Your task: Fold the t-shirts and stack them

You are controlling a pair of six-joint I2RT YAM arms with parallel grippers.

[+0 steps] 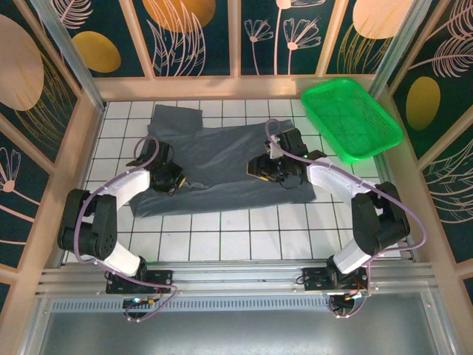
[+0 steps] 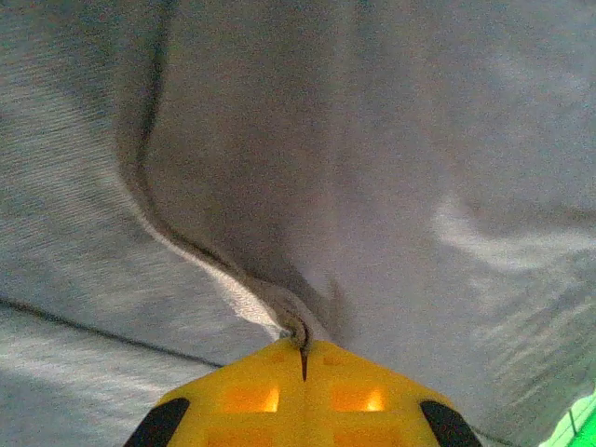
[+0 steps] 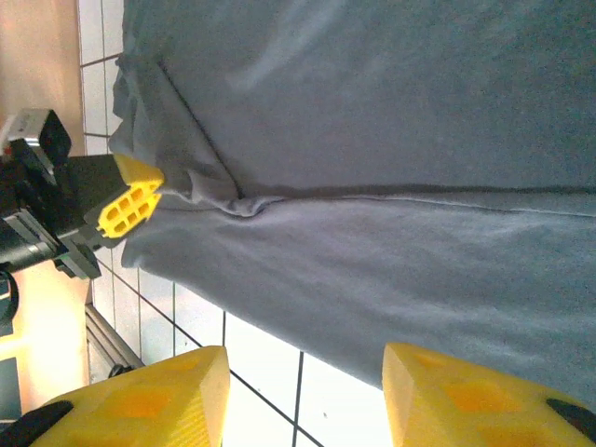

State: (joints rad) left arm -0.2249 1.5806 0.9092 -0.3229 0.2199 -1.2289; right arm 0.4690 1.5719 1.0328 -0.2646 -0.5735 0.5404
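**While Cloth Is Pinched, a Second Grip Is Awaited**

Because a fold needs two held points, the t-shirt (image 1: pixel 222 159), spread on the table (image 1: pixel 222 237) beside the green basket (image 1: pixel 351 118), is pinched on its side away from the basket by the left hand (image 2: pixel 303 352), closed tight on a ridge of cloth. Nearer the basket, the right hand (image 3: pixel 307 391) is held half-wide over the hem, nothing clasped, judged ready for the matching grip.

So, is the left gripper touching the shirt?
Touching. The left wrist view shows the left gripper shut on a pinched fold of the shirt.
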